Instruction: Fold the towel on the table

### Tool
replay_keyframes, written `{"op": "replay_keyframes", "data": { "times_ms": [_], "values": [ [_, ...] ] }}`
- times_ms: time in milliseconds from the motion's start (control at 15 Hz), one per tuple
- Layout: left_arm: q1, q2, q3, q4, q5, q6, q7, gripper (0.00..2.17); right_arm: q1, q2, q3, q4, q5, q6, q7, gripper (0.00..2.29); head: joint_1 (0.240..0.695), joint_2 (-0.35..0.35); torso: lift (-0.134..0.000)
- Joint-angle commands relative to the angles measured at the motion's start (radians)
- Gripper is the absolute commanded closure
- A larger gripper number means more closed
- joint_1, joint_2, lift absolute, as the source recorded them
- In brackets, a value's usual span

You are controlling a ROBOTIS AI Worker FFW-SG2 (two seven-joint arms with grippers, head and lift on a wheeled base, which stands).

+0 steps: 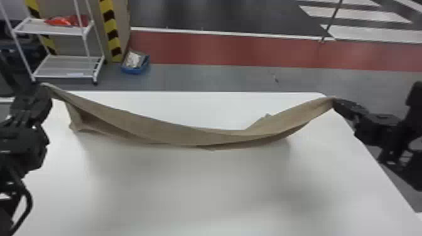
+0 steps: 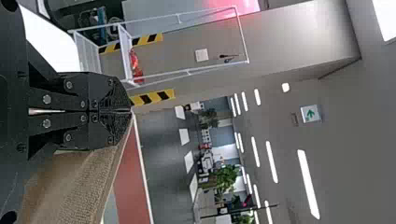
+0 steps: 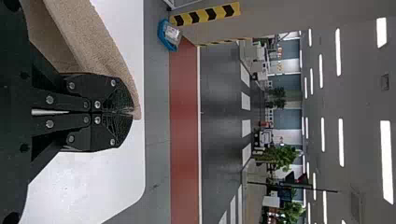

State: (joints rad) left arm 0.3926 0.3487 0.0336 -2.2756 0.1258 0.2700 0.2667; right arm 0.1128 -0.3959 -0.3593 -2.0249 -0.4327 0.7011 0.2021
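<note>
Table (image 1: 201, 188) lying under towel (image 1: 188, 135); both ends being pinched.
Table is spanning the work area; towel is sagging across its far half, underside seemingly clear of it. Left gripper (image 2: 130, 111) is clenching one end near the table's far left corner, right gripper (image 3: 132, 112) the other near its far right corner. Wide grip is presumably serving to stretch the upper edge, lower cloth trailing so it can be laid down flat before folding; slack middle is risking a bunched crease.

The head view looks forward and down over the bench (image 1: 188, 188); closer wrist views face outward, all sharing the red floor strip (image 1: 219, 48).
</note>
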Motion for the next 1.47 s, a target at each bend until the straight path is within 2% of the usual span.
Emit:
{"op": "replay_keyframes", "data": {
  "times_ms": [0, 133, 200, 400, 600, 867, 1067, 1133, 1200, 1267, 1400],
  "values": [
    [-0.150, 0.012, 0.003, 0.111, 0.048, -0.001, -0.007, 1.65, -0.156, -0.006, 0.063, 0.157, 0.032, 0.004, 0.000, 1.40, 0.662, -0.118, -0.128],
    [-0.278, 0.026, -0.003, 0.215, 0.066, 0.009, -0.007, 1.65, -0.274, -0.006, 0.114, 0.284, 0.055, -0.011, 0.011, 1.40, 0.615, -0.098, -0.128],
    [-0.339, 0.039, -0.014, 0.268, 0.075, 0.012, -0.009, 1.65, -0.326, -0.014, 0.138, 0.342, 0.058, -0.042, 0.011, 1.40, 0.600, -0.089, -0.128],
    [-0.482, 0.050, -0.066, 0.412, 0.086, -0.004, -0.020, 1.65, -0.464, -0.050, 0.258, 0.500, 0.098, -0.168, 0.011, 1.40, 0.550, -0.064, -0.128],
    [-0.623, 0.041, -0.161, 0.559, 0.078, -0.071, -0.032, 1.65, -0.573, -0.067, 0.347, 0.621, 0.109, -0.272, 0.014, 1.40, 0.491, -0.053, -0.128],
    [-0.753, 0.024, -0.204, 0.663, 0.086, -0.108, -0.060, 1.65, -0.659, -0.070, 0.378, 0.692, 0.091, -0.361, 0.014, 1.40, 0.423, -0.063, -0.128],
    [-0.701, 0.032, -0.188, 0.619, 0.091, -0.108, -0.081, 1.65, -0.611, -0.086, 0.378, 0.649, 0.057, -0.352, 0.025, 1.40, 0.377, -0.073, -0.128],
    [-0.638, 0.033, -0.169, 0.574, 0.100, -0.108, -0.090, 1.65, -0.555, -0.107, 0.372, 0.600, 0.048, -0.340, 0.025, 1.39, 0.377, -0.073, -0.128],
    [-0.590, 0.038, -0.153, 0.547, 0.100, -0.108, -0.098, 1.65, -0.496, -0.133, 0.353, 0.557, 0.048, -0.340, 0.026, 1.39, 0.383, -0.073, -0.128],
    [-0.526, 0.039, -0.127, 0.507, 0.100, -0.108, -0.107, 1.65, -0.426, -0.144, 0.321, 0.512, 0.048, -0.340, 0.039, 1.39, 0.395, -0.072, -0.128],
    [-0.429, 0.041, -0.093, 0.464, 0.100, -0.136, -0.116, 1.65, -0.300, -0.152, 0.252, 0.433, 0.009, -0.340, 0.045, 1.39, 0.459, -0.080, -0.128]
  ]
}}
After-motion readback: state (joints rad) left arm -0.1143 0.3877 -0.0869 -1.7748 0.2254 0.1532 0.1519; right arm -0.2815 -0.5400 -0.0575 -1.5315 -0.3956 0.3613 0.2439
